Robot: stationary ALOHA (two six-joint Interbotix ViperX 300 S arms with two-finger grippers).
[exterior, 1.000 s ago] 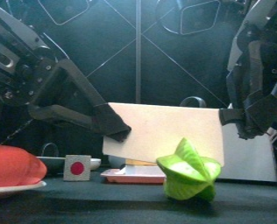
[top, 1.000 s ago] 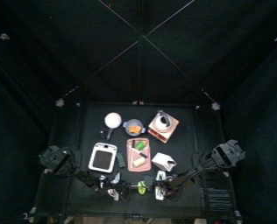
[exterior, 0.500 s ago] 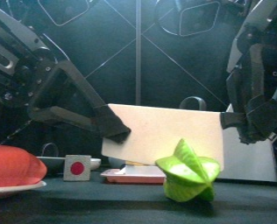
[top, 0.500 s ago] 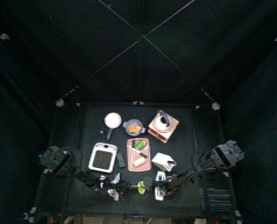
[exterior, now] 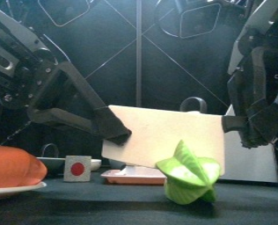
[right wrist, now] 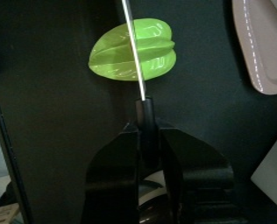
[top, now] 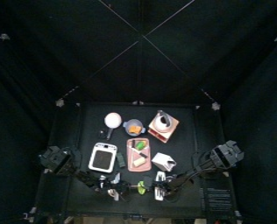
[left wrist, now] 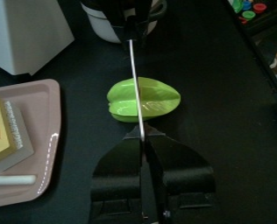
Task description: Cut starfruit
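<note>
The starfruit (exterior: 191, 172) is a small bright yellow-green ridged piece. It lies on the black table near its front edge, between the two grippers in the top view (top: 141, 186). My left gripper (left wrist: 132, 26) has its jaws pressed together with the end of a knife blade between them. It points over the starfruit (left wrist: 156, 98). My right gripper (right wrist: 129, 26) holds the knife by its black handle. It points at the starfruit (right wrist: 110, 54) from the other side. Both hang just above it, and I cannot tell whether they touch it.
A pink board (top: 138, 154) lies mid-table with a white tray (top: 102, 157) to its left and a white box (exterior: 165, 132) to its right. A white egg-shaped ball (top: 111, 118) and a pink stand (top: 162, 125) sit farther back. A red item on a plate (exterior: 12, 164) is front left.
</note>
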